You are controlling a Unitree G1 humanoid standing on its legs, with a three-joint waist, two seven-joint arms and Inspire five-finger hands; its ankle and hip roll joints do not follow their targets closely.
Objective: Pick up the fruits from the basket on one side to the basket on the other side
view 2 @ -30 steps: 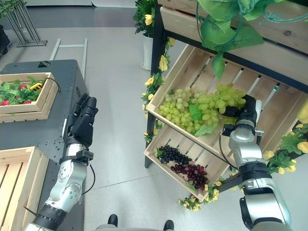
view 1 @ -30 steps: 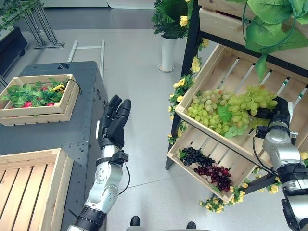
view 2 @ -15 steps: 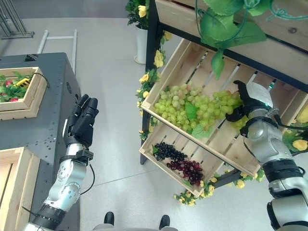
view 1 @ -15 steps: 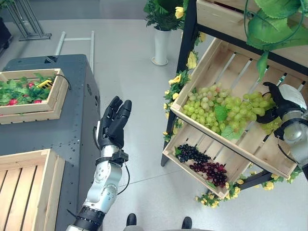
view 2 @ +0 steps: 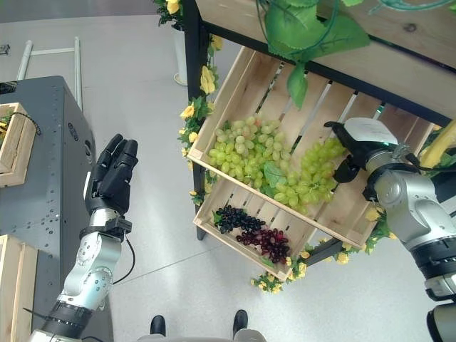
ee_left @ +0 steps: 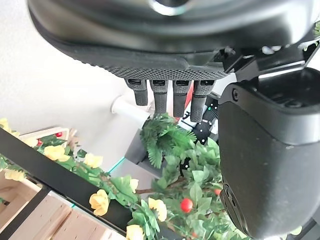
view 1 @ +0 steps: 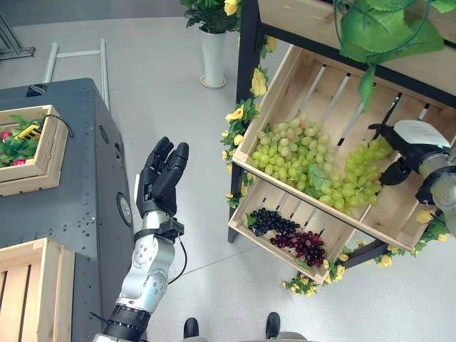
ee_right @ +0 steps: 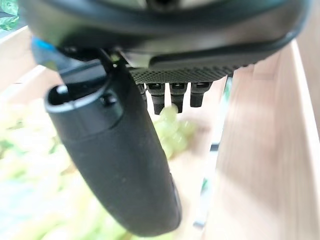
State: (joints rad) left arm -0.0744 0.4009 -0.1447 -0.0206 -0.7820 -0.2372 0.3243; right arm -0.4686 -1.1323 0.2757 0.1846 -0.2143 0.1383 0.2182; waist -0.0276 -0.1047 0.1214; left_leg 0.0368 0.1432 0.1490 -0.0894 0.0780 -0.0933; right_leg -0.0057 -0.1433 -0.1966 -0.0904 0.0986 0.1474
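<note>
The green grapes [view 1: 313,164] lie heaped in the upper slanted crate [view 1: 399,214] of the wooden stand, spread from its left wall down toward its low front edge. One bunch trails off to the right, and the right robot hand [view 1: 399,146] sits just beside that end, over the crate's slats. In its own wrist view the fingers [ee_right: 172,95] point straight out toward the grapes with the thumb [ee_right: 115,165] apart from them, so the right robot hand is open and holds nothing.

Below, the lower crate [view 1: 249,199] carries dark grapes [view 1: 274,222] and red grapes [view 1: 306,246] side by side. Yellow flowers [view 1: 246,114] run along the stand's dark post.

The left robot hand [view 1: 160,182] is raised over the floor between the stand and the grey counter [view 1: 85,185], fingers straight and empty. On the counter rest a leafy crate [view 1: 50,153] and a bare wooden crate [view 1: 53,285].
</note>
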